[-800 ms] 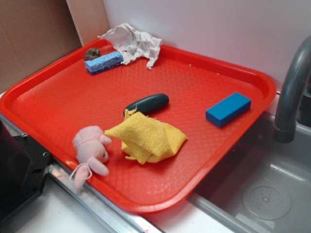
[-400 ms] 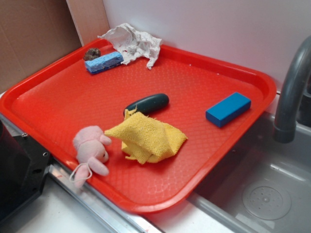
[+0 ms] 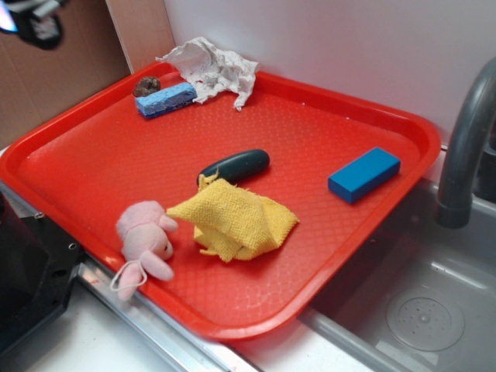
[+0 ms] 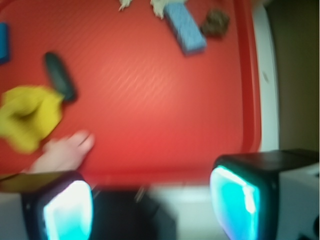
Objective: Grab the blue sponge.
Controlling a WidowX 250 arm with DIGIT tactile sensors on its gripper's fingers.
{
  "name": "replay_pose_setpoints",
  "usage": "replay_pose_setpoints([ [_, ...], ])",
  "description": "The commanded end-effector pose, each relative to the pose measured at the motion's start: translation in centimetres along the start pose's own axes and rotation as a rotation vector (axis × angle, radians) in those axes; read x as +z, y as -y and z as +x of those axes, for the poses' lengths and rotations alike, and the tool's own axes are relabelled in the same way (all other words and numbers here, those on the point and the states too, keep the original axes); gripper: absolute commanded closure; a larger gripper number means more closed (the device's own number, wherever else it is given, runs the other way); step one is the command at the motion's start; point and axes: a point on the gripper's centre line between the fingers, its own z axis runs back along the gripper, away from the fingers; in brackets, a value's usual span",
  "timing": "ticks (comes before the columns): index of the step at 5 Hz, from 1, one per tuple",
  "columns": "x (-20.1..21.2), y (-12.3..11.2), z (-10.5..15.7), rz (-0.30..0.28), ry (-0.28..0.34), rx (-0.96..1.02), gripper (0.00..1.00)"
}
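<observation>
Since the earlier frames my gripper (image 3: 31, 22) has come into the exterior view at the upper left corner, a dark blurred shape high above the tray's left edge; nothing on the tray has shifted. My fingers (image 4: 235, 200) stand wide apart in the wrist view, one pad at the lower left and one at the lower right, with nothing between them.

I find the blue sponge (image 3: 166, 99) at the far left corner of the red tray (image 3: 403, 132) in the exterior view, near the upper left of the frame. It lies flat, touching or just beside the crumpled white cloth (image 3: 213, 66) on its right end, with a small brown lump (image 3: 146, 85) just beside its left end. The smooth blue block (image 3: 363, 173) sits well apart, toward the right rim, and I must not mistake it for my target.

From my wrist camera the blue sponge (image 4: 185, 27) shows at the top centre, ahead of my gripper (image 4: 150, 205) and a little to the right, across bare tray. Its long axis runs on a slant, from upper left down to lower right of that frame. I judge I must travel forward and down, and turn my wrist so the pads close across its narrow width, keeping clear of the cloth and the lump.
</observation>
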Motion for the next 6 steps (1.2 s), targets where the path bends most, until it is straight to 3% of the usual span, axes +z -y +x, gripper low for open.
replay_pose_setpoints([
  [1, -5.1, -4.1, 11.3, 0.055, 0.14, -0.226, 0.0],
  [2, -5.6, -2.5, 16.4, 0.102, 0.194, -0.353, 0.0],
  [3, -6.6, -1.3, 20.0, 0.091, 0.193, -0.385, 0.0],
  [4, -7.2, -1.1, 20.0, 0.045, 0.157, -0.391, 0.0],
  [5, -7.1, -2.0, 18.8, 0.098, 0.125, -0.314, 0.0],
  [6, -4.0, -1.1, 17.1, 0.109, 0.2, -0.314, 0.0],
])
